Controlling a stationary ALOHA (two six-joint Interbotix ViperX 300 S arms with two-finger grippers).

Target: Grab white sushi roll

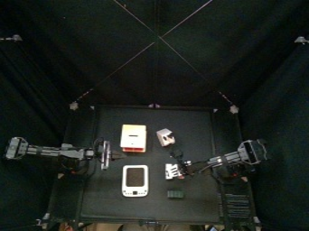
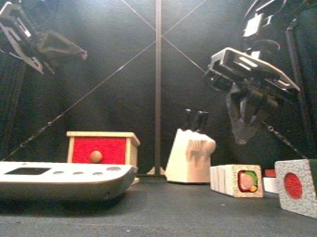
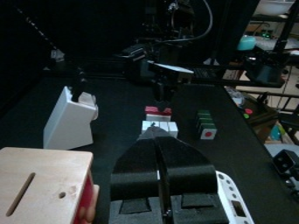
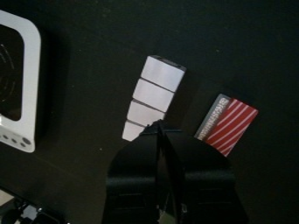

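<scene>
The white sushi roll (image 4: pixel 152 96) is a small white segmented piece lying on the black table, right beside a small red striped piece (image 4: pixel 230 121). In the top view the roll (image 1: pixel 173 170) lies right of the white device. My right gripper (image 4: pixel 163 131) is shut and empty, its tips over the gap between the near end of the roll and the red piece. In the front view the right gripper (image 2: pixel 247 118) hangs well above the table. The left wrist view shows the roll (image 3: pixel 158 129) farther off. My left gripper (image 3: pixel 163 144) is shut and rests at the table's left (image 1: pixel 107 152).
A white device (image 1: pixel 135 180) lies at the front middle. A wooden box with a red face (image 1: pixel 133 137) and a beige knife block (image 1: pixel 164 137) stand behind it. A small dark block (image 1: pixel 178 194) lies near the front edge. A green-and-red piece (image 3: pixel 205 127) sits by the roll.
</scene>
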